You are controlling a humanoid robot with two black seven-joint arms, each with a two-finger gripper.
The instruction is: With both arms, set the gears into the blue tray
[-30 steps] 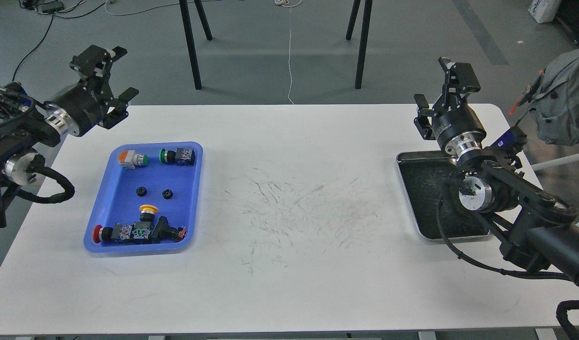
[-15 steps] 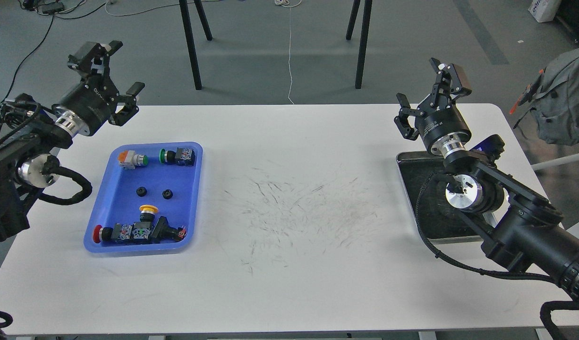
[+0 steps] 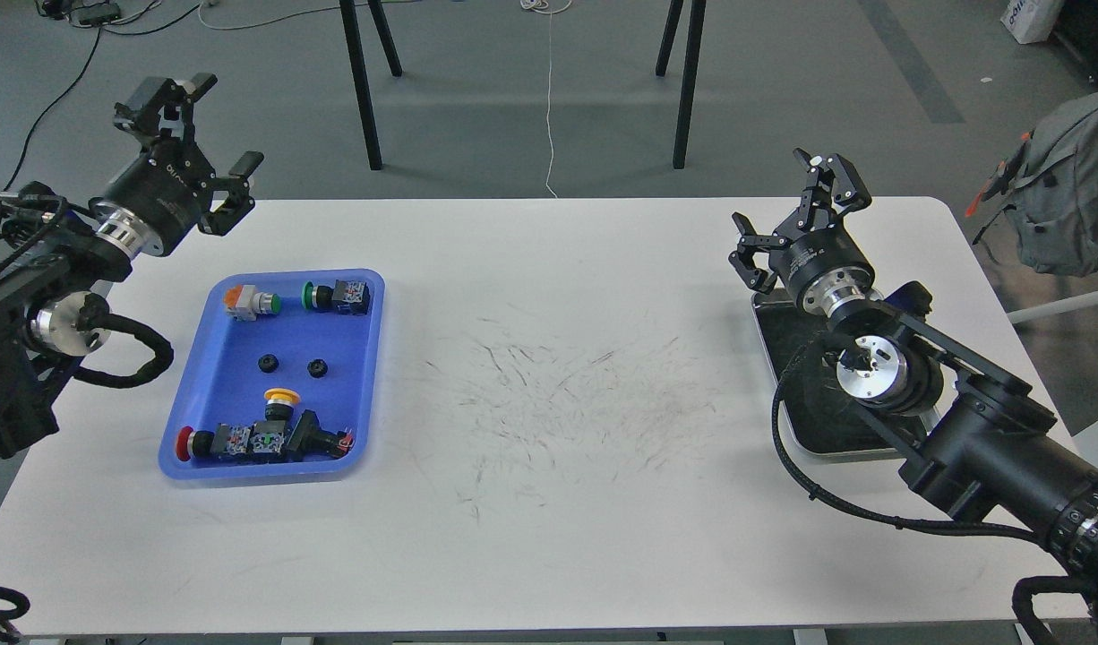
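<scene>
Two gears point(image 3: 268, 363) point(image 3: 316, 367) lie side by side, a little apart, on the bare middle of the blue tray point(image 3: 216, 394), each flat with its centre hole up. Around them in the same tray sit push-button switches: an orange-capped one point(image 3: 244, 302) and a green-capped one point(image 3: 336, 296) along the far end, a yellow-capped one point(image 3: 282, 400) just nearer than the gears, and a red-capped one point(image 3: 201, 442) in a dark cluster along the near rim. The tray rests on the left part of the white table point(image 3: 558, 537), whose centre is marked with dark scuffs. The left gripper point(image 3: 201, 134) hangs in the air beyond the tray's far left corner, over the table's back edge, its two fingers spread wide with nothing between them. Well apart, on the right side, a silver tray point(image 3: 764, 331) with a dark inside lies partly hidden beneath the right arm point(image 3: 988, 430). The right gripper point(image 3: 793, 219) is raised above that tray's far edge, fingers likewise splayed and empty. A grey bag point(image 3: 1064, 197) hangs past the table's right end.
</scene>
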